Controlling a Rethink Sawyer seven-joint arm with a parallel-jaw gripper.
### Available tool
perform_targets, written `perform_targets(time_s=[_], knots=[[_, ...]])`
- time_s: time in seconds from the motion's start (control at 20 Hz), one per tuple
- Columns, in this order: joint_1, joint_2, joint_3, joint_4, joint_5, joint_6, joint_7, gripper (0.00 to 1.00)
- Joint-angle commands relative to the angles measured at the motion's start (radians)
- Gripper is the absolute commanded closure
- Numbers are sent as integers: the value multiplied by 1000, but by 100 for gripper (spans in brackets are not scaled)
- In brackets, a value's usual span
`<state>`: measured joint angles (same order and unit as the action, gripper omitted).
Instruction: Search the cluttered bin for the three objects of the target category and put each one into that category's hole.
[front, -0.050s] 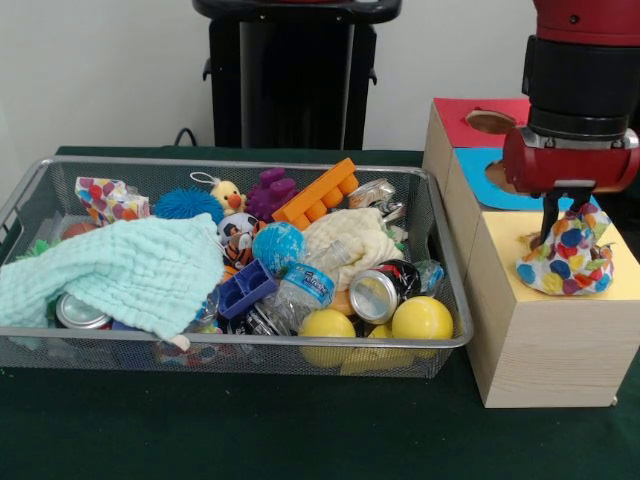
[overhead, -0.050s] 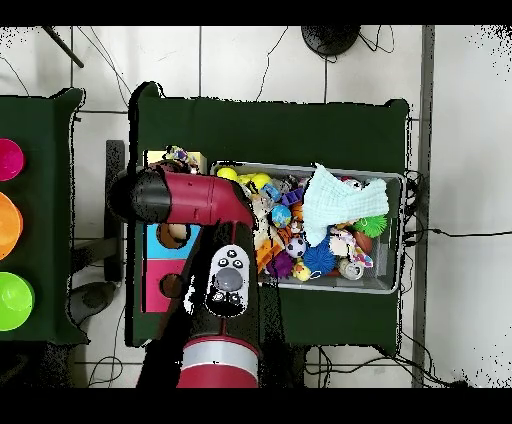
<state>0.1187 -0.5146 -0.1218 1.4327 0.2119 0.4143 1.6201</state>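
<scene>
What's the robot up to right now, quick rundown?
Hand over the yellow box top, on the polka-dot cloth; grip unclear. A matching cloth waits in the bin. Nothing blocking.

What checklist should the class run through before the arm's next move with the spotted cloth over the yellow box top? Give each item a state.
1. Gripper holds the polka-dot cloth: ok, the fingers are closed into its top.
2. Cloth is over the yellow box top: ok, its lower edge rests there.
3. Yellow section's hole sits under the cloth: cannot tell, only part of the hole shows, behind the cloth.
4. Cloth is clear of the wire bin: ok, it sits wholly to the side.
5. Second polka-dot cloth is reachable: ok, it lies uncovered at the bin's far corner.
6. Third matching cloth is located: cannot tell; the mint muslin towel hides much of the bin.
</scene>
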Motion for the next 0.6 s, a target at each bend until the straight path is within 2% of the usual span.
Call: perform_targets(time_s=[0.05,0.25,0.6], knots=[[-4,27,39,171,-57,-67,164,100],[-9,12,45,216,-58,-85,155,100],[2,10,34,211,-50,-62,145,100]])
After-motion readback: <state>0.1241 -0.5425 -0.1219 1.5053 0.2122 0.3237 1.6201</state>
